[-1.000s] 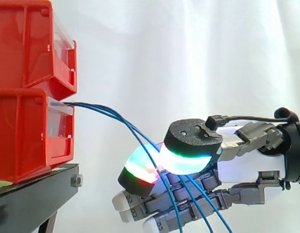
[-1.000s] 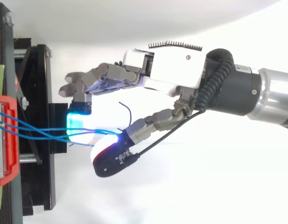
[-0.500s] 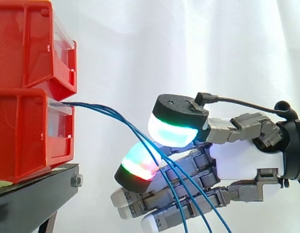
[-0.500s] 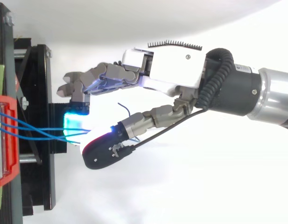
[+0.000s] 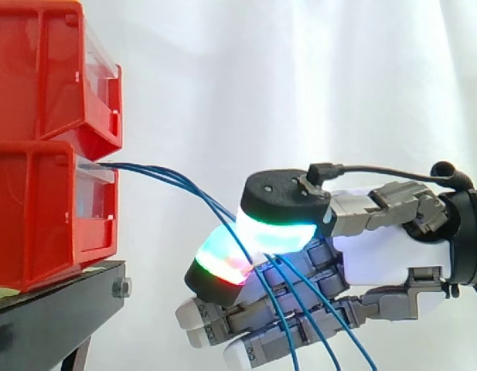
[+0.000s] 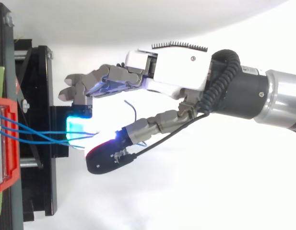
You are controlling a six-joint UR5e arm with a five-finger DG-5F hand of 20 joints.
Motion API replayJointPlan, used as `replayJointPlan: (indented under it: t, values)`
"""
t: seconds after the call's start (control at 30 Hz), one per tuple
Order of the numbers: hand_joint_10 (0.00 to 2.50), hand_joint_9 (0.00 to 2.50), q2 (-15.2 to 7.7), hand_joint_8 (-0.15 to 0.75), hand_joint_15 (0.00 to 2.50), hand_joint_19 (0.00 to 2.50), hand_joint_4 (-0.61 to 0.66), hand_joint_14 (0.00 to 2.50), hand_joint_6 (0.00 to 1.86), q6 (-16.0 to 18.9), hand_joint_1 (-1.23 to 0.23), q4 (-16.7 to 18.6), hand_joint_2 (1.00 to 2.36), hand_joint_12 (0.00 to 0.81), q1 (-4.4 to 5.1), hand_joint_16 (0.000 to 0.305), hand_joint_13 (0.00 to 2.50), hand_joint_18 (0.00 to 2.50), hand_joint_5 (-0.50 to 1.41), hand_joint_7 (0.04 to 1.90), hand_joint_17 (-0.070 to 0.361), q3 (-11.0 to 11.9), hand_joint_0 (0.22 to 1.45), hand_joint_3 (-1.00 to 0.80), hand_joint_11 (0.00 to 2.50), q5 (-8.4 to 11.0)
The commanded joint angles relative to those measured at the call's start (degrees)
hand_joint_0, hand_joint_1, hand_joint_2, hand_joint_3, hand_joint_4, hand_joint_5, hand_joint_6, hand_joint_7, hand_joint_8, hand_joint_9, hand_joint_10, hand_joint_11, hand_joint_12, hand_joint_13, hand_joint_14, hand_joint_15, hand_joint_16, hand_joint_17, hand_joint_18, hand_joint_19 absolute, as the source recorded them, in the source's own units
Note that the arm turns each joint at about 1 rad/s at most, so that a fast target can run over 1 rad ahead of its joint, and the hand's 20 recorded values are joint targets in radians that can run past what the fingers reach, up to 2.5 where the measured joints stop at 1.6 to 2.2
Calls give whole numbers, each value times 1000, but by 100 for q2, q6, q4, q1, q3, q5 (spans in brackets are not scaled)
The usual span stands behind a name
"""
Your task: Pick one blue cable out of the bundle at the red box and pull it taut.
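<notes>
Your multi-fingered robot hand (image 5: 385,259) is clamped on the thin blue cables (image 5: 149,169). The thumb's black-capped cyan-green pad (image 5: 275,230) sits down against a red-green glowing fingertip (image 5: 219,264), and the strands pass between the two. The other fingers lie fairly straight underneath. More than one strand runs through that pinch, and neither view lets you tell which are truly gripped, so a single cable does not look separated out yet. Key relation: the cables leave the front lip of the lower red plastic bin (image 5: 37,216), which sits on the black metal stand (image 5: 60,301). In the side view that bin lies left of the hand and a little higher than the pinch. The cables' long axis runs from the bin mouth out and down to the pinch in a sagging arc, so there is slack to take up. Below the pinch the free ends hang across the fingers and off the bottom edge. From above, the strands (image 6: 61,133) run almost straight from the red bin (image 6: 4,143) to the hand (image 6: 171,72), roughly in line with the forearm. Judgement: your pull should go straight away from the bin, back along the arm's own line toward the side view's right. Watch for several strands tightening together, or slipping through the pads.
</notes>
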Motion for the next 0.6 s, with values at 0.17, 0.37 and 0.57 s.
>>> replayJointPlan:
  t: [0.17, 0.37, 0.57]
  values:
    - [1, 391, 9, 314, 0, 82, 213, 0, 904, 50, -968, -98, 1000, 359, 0, 53, 207, 402, -185, 937, 120, 0, 715, -500, 117, -21]
    - [2, 389, 18, 318, 24, 122, 231, 0, 903, 129, -886, -265, 1000, 364, 0, 54, 192, 382, -182, 904, 122, 18, 562, -500, 131, -30]
    - [2, 400, 18, 332, 18, 147, 235, 1, 875, 234, -681, -493, 1000, 367, 0, 55, 179, 353, -172, 907, 124, 79, 531, -500, 119, -56]
